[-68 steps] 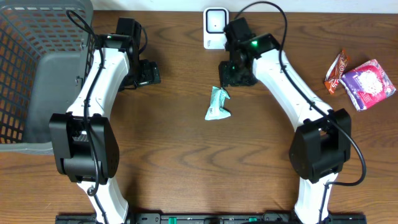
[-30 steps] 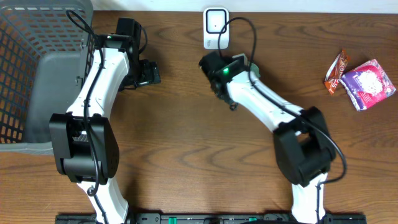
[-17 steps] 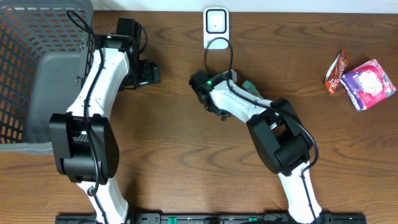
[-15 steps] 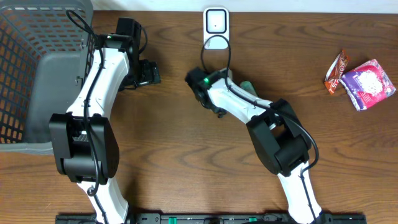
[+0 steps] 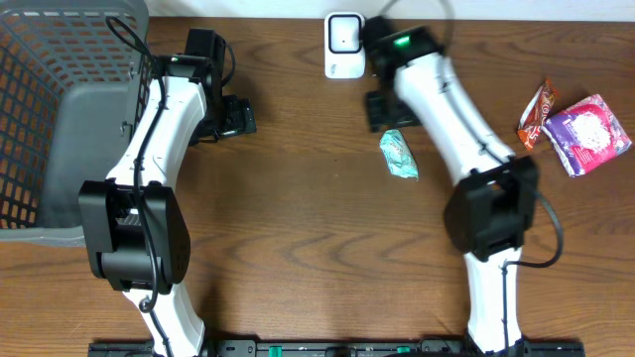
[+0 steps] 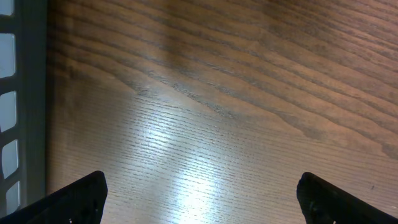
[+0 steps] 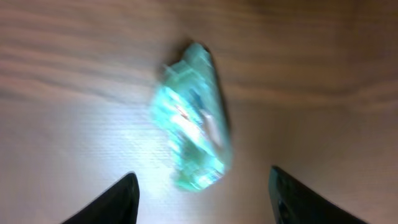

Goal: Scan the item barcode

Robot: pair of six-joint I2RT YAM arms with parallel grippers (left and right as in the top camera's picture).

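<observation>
Just beyond right pincer [image 7: 201, 186], teal packet [image 7: 191, 124]

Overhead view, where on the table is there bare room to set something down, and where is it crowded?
Widest bare wood: the front middle of the table, between the left arm and right arm, below the teal packet. Also the front right corner under the purple packet. Crowded: around the scanner and right gripper; basket fills the left.

My arms [image 5: 446, 99] are white with black joints. The packet [image 5: 398, 156] is mint green, the table [image 5: 298, 248] dark brown wood grain, the far-left mesh basket [image 5: 89, 149] grey; at right, an orange wrapper [image 5: 536, 114], a purple pouch [image 5: 587, 134].
</observation>
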